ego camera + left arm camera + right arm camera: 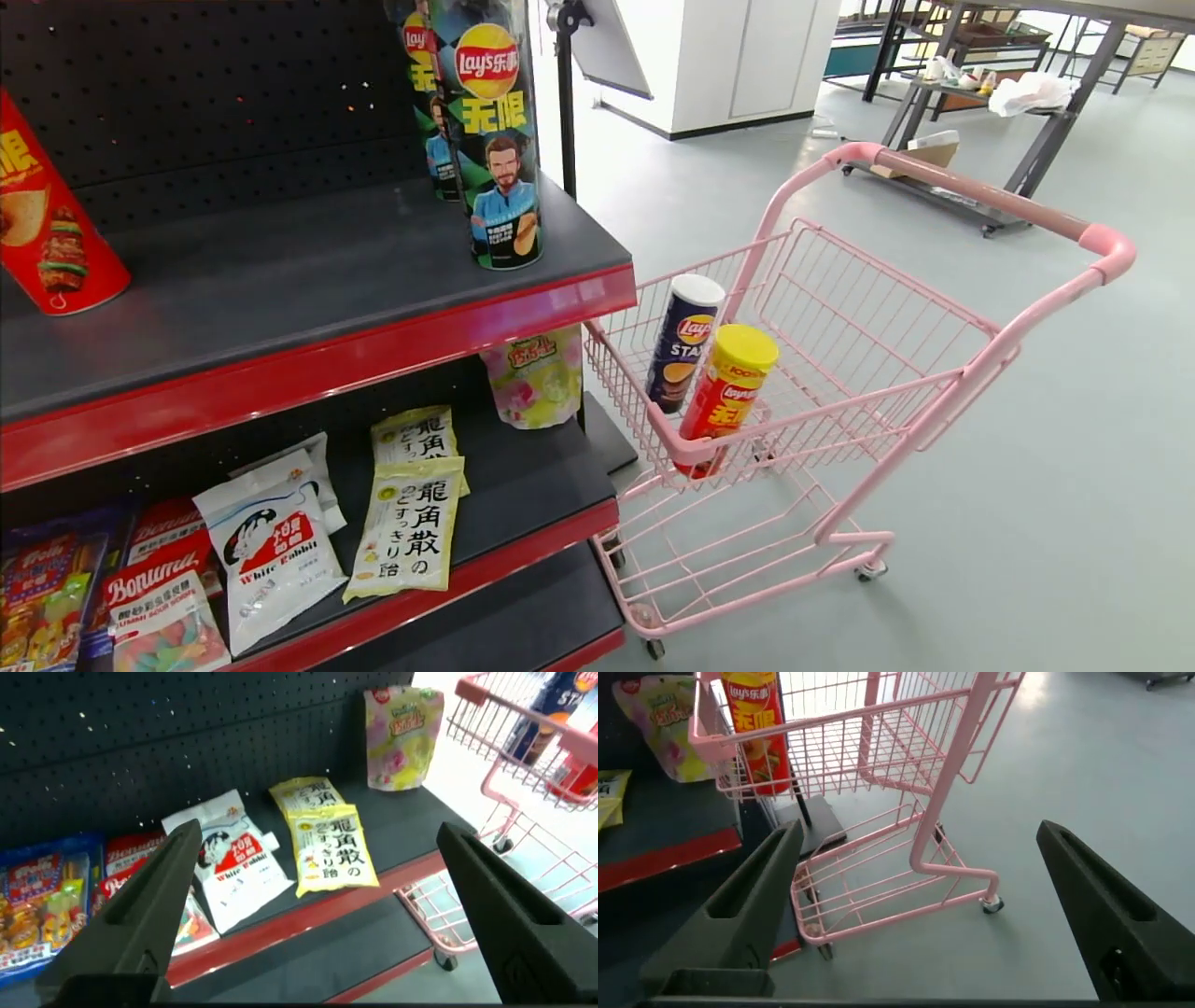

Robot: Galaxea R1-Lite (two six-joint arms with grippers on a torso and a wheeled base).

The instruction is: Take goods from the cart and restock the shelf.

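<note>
two chip cans are stood in the pink cart (980,193), in the basket corner nearest the shelf (280,271): a red can (728,392) and a dark blue can (686,341), side by side and propped by the wire wall; the left claw (319,831) is held apart and empty before the candy bags (332,849) of the lower board; the right claw (920,826) is held apart and empty, faced toward the cart; space beside the tall cans (495,140) on the top board is judged the place to be filled.

Bright even light, glare on red shelf edge (523,313), dim lower shelf (532,485)
</note>
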